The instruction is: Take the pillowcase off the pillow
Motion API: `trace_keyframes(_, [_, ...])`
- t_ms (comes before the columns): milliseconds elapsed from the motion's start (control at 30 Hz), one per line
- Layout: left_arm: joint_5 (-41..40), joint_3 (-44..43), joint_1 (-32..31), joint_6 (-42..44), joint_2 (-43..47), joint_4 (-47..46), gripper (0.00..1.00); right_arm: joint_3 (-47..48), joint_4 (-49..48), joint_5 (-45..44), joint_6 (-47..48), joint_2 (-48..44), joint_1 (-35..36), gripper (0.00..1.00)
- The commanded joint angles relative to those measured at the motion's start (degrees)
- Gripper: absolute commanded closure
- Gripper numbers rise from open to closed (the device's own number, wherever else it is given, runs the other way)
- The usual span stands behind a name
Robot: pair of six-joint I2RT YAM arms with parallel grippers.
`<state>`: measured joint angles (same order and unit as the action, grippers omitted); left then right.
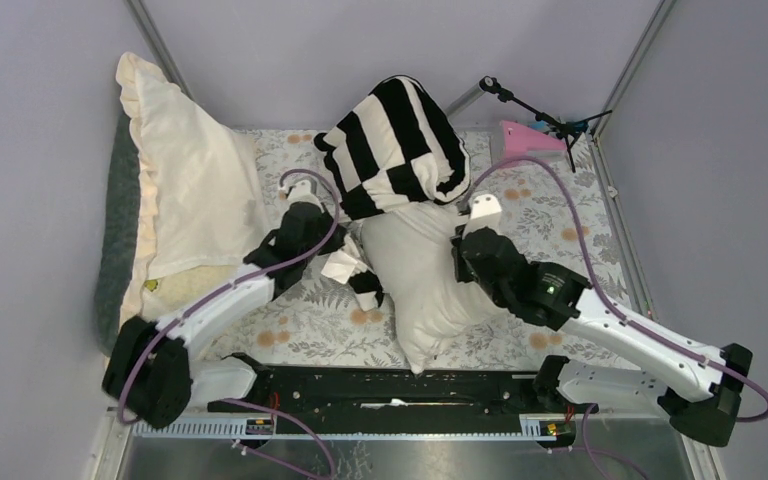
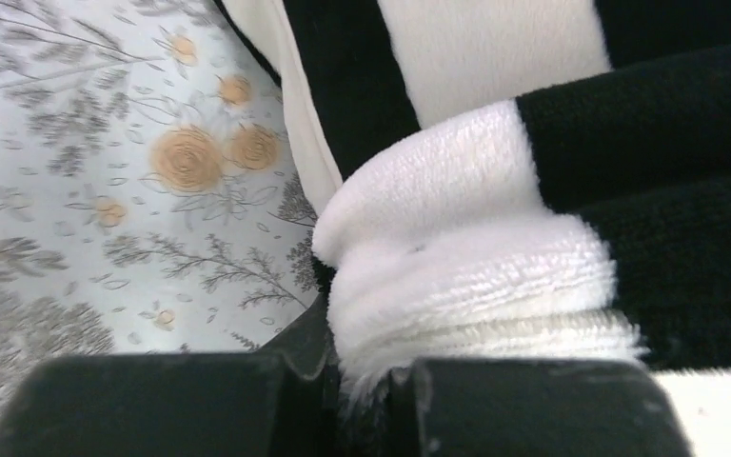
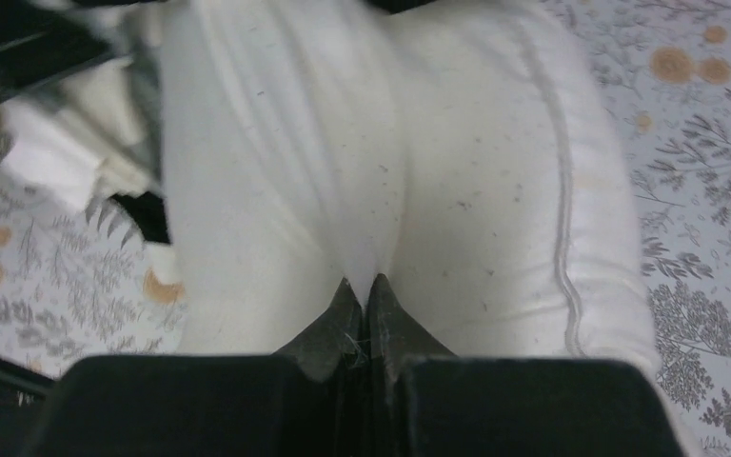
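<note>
The black-and-white striped pillowcase point(image 1: 397, 147) covers the far end of the off-white pillow point(image 1: 420, 285), whose near half lies bare on the table. My left gripper point(image 1: 352, 272) is shut on a bunched edge of the pillowcase point(image 2: 476, 276) at the pillow's left side. My right gripper point(image 1: 457, 240) is shut on a pinch of the pillow's fabric point(image 3: 390, 181) on its right side; a seam line runs down the pillow in the right wrist view. The striped edge also shows at the upper left of the right wrist view point(image 3: 57, 143).
A cream ruffled-edge pillow point(image 1: 185, 170) with grey backing leans at the far left. The floral tablecloth point(image 1: 310, 320) covers the table. A pink object point(image 1: 528, 135) and a small black stand point(image 1: 540, 115) are at the back right. Walls close in on three sides.
</note>
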<state>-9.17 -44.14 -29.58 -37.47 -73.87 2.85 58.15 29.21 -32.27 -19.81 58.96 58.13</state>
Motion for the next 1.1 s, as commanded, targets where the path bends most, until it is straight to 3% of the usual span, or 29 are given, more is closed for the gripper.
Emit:
trace_keyframes(0, [-17.8,6.0,2.3,-0.8,16.0,0.0,1.0,-3.2,0.1,-9.3,-3.6,-6.1,-8.2,1.0])
trace_keyframes(200, [-30.0,7.4,2.3,-3.7,30.5,7.9,1.0,-6.2,-1.0,-14.4,-2.4,-6.6,-16.7,1.0])
trace_keyframes(300, [-23.1,9.8,2.3,-0.6,35.6,3.1,1.0,-5.6,-2.1,-10.2,-1.0,-6.7,-16.8,1.0])
trace_keyframes(333, [-18.2,10.8,2.3,0.5,35.9,0.0,1.0,-5.5,-3.1,-6.5,0.4,-6.8,-16.8,0.97])
trace_keyframes(467, [1.2,9.9,2.3,0.6,28.8,-6.4,0.95,-3.3,-5.4,7.1,2.5,-6.1,-16.7,0.48])
trace_keyframes(500, [3.5,9.2,2.3,0.6,25.7,-6.3,0.95,-2.1,-5.3,10.1,2.7,-5.6,-16.8,0.42])
trace_keyframes(700, [11.5,6.9,2.2,-0.7,13.8,-7.0,0.94,7.7,0.1,23.0,2.7,1.0,-15.4,0.26])
trace_keyframes(933, [9.8,9.1,2.1,-0.7,13.6,-7.8,0.92,6.9,-5.6,17.8,8.2,4.2,1.7,0.11])
trace_keyframes(1067, [9.4,9.4,2.1,-0.6,14.5,-7.2,0.92,6.7,-4.3,16.6,9.2,8.4,5.8,0.07])
